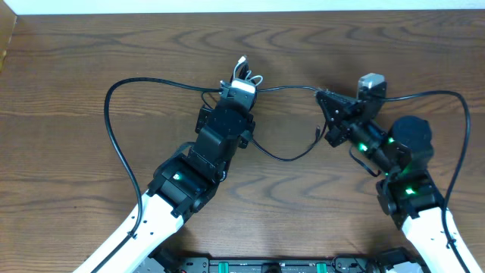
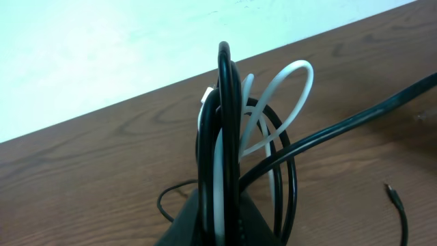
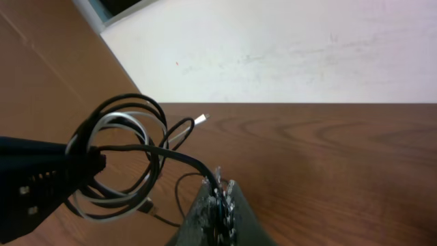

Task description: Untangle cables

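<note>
My left gripper (image 1: 241, 89) is shut on a looped bundle of black and white cables (image 1: 246, 74) near the table's far middle. In the left wrist view the loops (image 2: 229, 137) stand upright out of the jaws (image 2: 225, 219). One black cable (image 1: 288, 89) runs from the bundle to my right gripper (image 1: 324, 97), which is shut on it. In the right wrist view that strand (image 3: 174, 156) enters the jaws (image 3: 218, 201), with the bundle (image 3: 123, 157) to the left. A slack black cable (image 1: 284, 157) sags onto the table between the arms, with a small plug (image 1: 316, 134) at its end.
Thick black arm wires arc out at the left (image 1: 110, 129) and right (image 1: 462, 144). The wooden table's far edge (image 1: 242, 15) meets a white wall. A white-tipped plug (image 3: 200, 120) sticks out of the bundle. A loose plug (image 2: 390, 190) lies on the wood.
</note>
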`<state>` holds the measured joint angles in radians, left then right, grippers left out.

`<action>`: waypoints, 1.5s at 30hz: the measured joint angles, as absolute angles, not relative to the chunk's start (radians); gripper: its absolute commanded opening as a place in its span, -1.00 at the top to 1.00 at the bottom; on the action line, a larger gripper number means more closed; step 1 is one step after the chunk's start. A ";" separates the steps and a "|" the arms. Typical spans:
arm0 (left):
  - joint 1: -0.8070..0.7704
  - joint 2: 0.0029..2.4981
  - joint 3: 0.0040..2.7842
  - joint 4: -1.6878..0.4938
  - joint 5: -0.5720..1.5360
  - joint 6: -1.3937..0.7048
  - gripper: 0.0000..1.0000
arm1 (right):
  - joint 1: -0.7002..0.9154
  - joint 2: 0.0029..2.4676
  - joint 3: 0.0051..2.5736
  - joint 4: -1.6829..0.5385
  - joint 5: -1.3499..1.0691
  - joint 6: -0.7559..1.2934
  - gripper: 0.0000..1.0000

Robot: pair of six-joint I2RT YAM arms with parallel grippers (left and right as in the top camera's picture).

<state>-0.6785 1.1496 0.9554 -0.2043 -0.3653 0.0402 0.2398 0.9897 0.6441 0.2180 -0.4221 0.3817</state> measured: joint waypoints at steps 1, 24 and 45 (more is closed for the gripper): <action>-0.678 1.150 0.955 -0.204 -0.365 0.040 0.85 | 0.228 0.986 0.644 0.216 -0.440 0.382 0.98; -0.662 1.150 0.955 -0.204 -0.024 0.120 0.85 | 0.193 0.982 0.644 0.289 -0.525 0.381 -0.35; -0.661 1.150 0.955 -0.162 0.183 0.165 0.85 | 0.219 1.054 0.644 0.302 -0.705 0.373 0.15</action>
<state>-0.6613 1.1496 0.9554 -0.1619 0.1833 0.1650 0.2192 1.0538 0.6441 0.3016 -0.7048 0.3729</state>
